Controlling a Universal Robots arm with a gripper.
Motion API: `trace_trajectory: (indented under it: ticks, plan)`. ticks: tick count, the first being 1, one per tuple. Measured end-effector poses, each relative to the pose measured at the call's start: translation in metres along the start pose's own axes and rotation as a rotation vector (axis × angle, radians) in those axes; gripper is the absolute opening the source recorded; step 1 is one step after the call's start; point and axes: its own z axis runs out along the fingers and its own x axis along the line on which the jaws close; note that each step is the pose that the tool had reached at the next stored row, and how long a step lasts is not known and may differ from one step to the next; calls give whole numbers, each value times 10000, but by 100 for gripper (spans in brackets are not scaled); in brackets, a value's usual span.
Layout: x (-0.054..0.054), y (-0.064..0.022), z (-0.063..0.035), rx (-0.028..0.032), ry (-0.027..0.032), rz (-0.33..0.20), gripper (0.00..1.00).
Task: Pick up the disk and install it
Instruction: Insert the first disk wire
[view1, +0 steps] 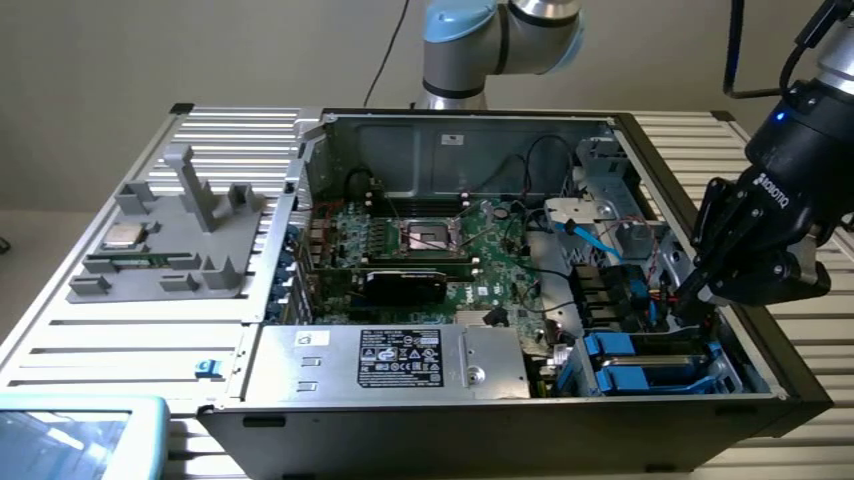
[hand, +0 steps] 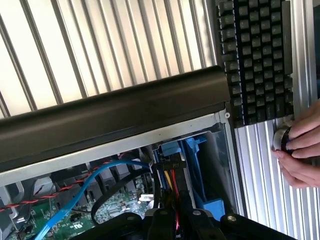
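Blue carrier frames (view1: 638, 362) sit in the drive bay at the near corner of the open computer case, on the exterior view's right. I take the disk to be among them; its grey metal face is hidden. In the wrist view the blue carrier (hand: 192, 150) lies just behind a black power connector (hand: 170, 164) with red, yellow and black wires. My gripper (view1: 691, 312) hangs inside the case above the bay. Its fingers (hand: 162, 220) stand close together with those wires running between them, so the gripper (hand: 176, 216) is shut on the power cable.
The black case wall (hand: 110, 120) runs right beside the gripper. A blue data cable (hand: 90, 185) loops over the motherboard (view1: 441, 250). A silver power supply (view1: 400, 360) fills the front. Outside lie a keyboard (hand: 257, 60), a person's hand (hand: 300, 145) and a grey fixture (view1: 174, 240).
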Motion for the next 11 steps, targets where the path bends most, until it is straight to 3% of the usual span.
trace_trajectory:
  ticks: [7,8,9,11]
  plan:
    - [-4,-16,4,76,52,410,15]
    - [-4,-15,5,78,29,479,15]
    - [-5,-15,4,68,-34,551,15]
    - [-5,-15,4,23,-236,701,15]
